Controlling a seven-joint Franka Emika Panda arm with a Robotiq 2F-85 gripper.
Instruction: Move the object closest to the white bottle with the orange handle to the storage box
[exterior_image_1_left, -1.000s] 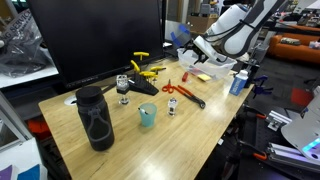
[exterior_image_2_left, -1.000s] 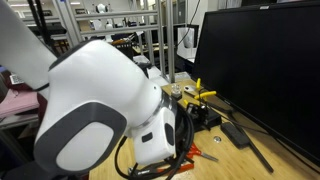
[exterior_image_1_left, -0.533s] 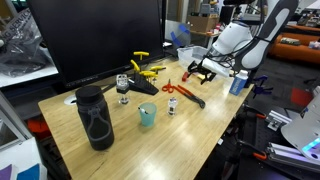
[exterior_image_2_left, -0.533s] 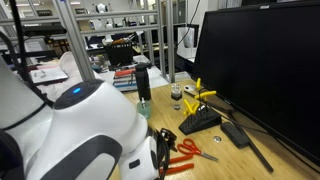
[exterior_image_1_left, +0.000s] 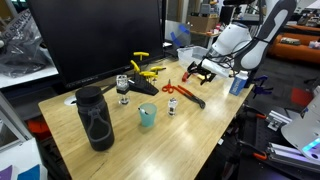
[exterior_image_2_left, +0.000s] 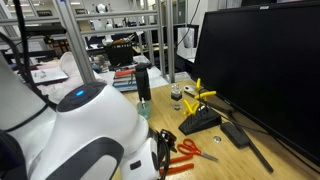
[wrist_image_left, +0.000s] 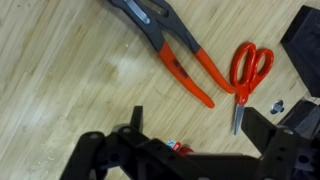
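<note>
The orange-handled pliers lie flat on the wooden table, next to the orange scissors. Both also show in the wrist view, the pliers and the scissors. The small blue-and-white bottle stands upright at the table's far edge. My gripper hovers above the table just beyond the pliers. In the wrist view its fingers are spread wide with nothing between them. The storage box is in view at the back of the table.
A large black bottle, a teal cup and a small vial stand on the near side. Yellow hex keys and a black wedge lie before the monitor. My arm fills the foreground in an exterior view.
Over the last second my arm swung away from the far table edge to above the pliers. In the last half second nothing has visibly moved.
</note>
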